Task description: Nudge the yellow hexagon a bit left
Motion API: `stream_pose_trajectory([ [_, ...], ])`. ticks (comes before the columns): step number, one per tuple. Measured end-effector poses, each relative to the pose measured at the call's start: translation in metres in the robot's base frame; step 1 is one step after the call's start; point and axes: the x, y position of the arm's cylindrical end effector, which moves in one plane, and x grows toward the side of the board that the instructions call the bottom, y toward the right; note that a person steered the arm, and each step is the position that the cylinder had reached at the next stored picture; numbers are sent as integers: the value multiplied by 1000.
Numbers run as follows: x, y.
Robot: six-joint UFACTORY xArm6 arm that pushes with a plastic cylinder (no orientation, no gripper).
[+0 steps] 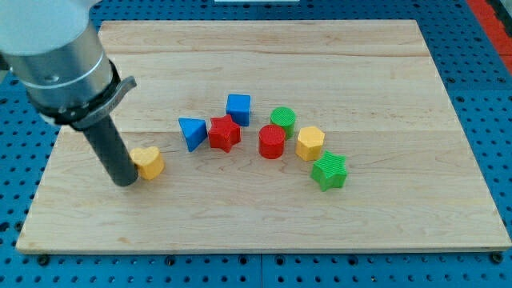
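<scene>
The yellow hexagon [310,143] sits right of centre on the wooden board, between the red cylinder [272,142] on its left and the green star [329,171] below and to its right. A green cylinder [282,120] is just above and left of it. My tip [126,182] rests on the board at the view's left, touching the left side of a yellow heart-shaped block [149,162]. The tip is far to the left of the yellow hexagon.
A blue triangle [191,133], a red star [225,134] and a blue cube [238,109] stand in the middle of the board [264,224]. Blue perforated table surrounds the board.
</scene>
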Motion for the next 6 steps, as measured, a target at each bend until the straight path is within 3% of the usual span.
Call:
stream_pose_trajectory([
  [2, 16, -24],
  [5, 26, -14],
  [6, 73, 70],
])
